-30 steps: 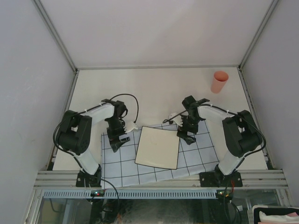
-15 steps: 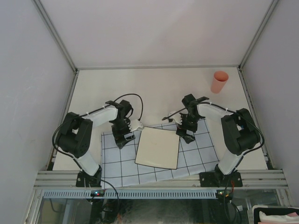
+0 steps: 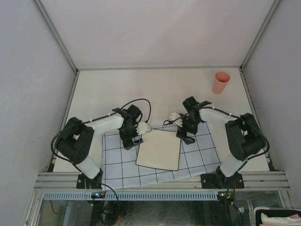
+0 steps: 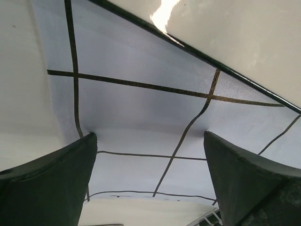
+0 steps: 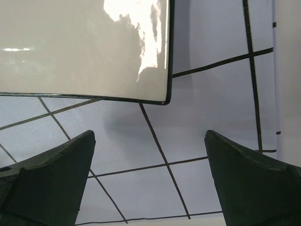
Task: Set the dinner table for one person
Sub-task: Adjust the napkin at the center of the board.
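The dinner table [image 3: 155,89] is a flat off-white surface. A light-blue cloth with a dark grid [image 3: 117,162] lies at its near edge, and a square cream plate with a dark rim [image 3: 158,148] sits on it. My left gripper [image 3: 133,138] is open and empty, low over the cloth [image 4: 141,108] by the plate's far-left corner [image 4: 244,37]. My right gripper [image 3: 186,133] is open and empty over the cloth [image 5: 202,103] by the plate's far-right corner [image 5: 80,47]. A pink cup [image 3: 220,82] stands at the far right.
Grey metal rails [image 3: 160,181] and pale walls [image 3: 28,70] bound the table. The far half of the table holds only the pink cup. Bare table shows left of the cloth in the left wrist view [image 4: 19,94].
My left gripper has moved right across the cloth, up to the plate's far-left corner. My right gripper has barely shifted. The plate and cup have not moved.
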